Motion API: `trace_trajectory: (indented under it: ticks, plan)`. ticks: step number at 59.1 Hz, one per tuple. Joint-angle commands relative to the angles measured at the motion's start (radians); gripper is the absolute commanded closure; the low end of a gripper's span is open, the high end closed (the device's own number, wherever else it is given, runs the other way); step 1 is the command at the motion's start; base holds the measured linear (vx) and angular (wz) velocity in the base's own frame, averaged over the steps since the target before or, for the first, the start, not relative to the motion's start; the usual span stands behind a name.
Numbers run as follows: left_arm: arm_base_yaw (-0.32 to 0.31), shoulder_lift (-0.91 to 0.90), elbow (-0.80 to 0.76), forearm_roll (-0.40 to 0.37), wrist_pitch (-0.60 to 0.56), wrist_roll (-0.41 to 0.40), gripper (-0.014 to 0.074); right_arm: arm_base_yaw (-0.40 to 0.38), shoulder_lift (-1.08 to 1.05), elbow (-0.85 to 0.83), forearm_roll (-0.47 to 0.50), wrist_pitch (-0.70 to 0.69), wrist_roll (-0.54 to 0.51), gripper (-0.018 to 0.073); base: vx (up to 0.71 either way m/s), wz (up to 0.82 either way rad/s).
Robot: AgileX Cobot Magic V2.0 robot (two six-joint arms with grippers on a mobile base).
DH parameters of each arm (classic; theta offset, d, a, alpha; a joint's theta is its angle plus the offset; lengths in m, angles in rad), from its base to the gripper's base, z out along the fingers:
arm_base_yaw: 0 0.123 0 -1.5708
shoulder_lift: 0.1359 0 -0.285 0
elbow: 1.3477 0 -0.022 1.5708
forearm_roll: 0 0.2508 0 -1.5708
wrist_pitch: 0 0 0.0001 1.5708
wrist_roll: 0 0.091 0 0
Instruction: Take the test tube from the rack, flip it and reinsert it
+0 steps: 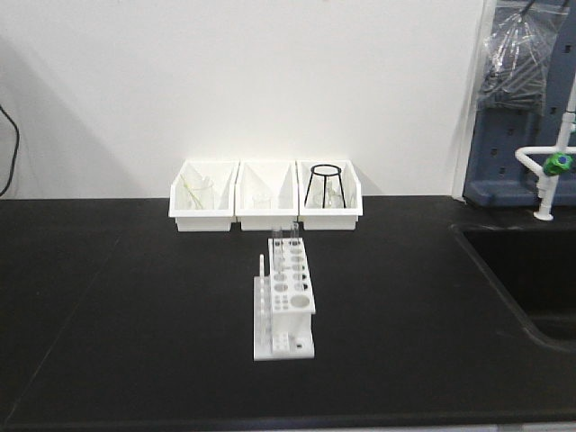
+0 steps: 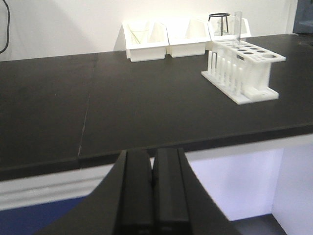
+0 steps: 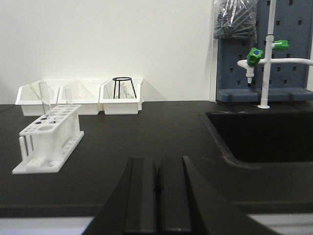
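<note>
Wrist views, L gripper (image 2: 152, 157), R gripper (image 3: 157, 165) closed

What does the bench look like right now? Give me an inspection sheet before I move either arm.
Surface: black counter, with a thin seam running front to back on its left part.
Job's things: white rack stands mid-counter; two test tubes stand upright in its far-end holes.
Clutter: three white bins in a row at the wall behind the rack; black wire stand in the right one.
Hands: left hand shut and holding nothing, short of the counter's front edge; right hand the same.
Cables: one dark cable against the wall, far left.
Surroundings: sink on the right, tap with green knob, blue pegboard.
</note>
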Motion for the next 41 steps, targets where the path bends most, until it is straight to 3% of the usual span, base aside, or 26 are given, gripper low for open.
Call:
trace_trajectory:
  ticks: [1, 41]
  plan:
    - [0.000, -0.007, -0.004, -0.005, -0.081, -0.009, 0.0602, -0.006, -0.013, 0.002, -0.003, -0.078, -0.010, 0.0570, 0.41, 0.03]
    - [0.000, -0.007, -0.004, -0.005, -0.081, -0.009, 0.0602, -0.006, -0.013, 0.002, -0.003, -0.075, -0.010, 0.0570, 0.34, 0.01]
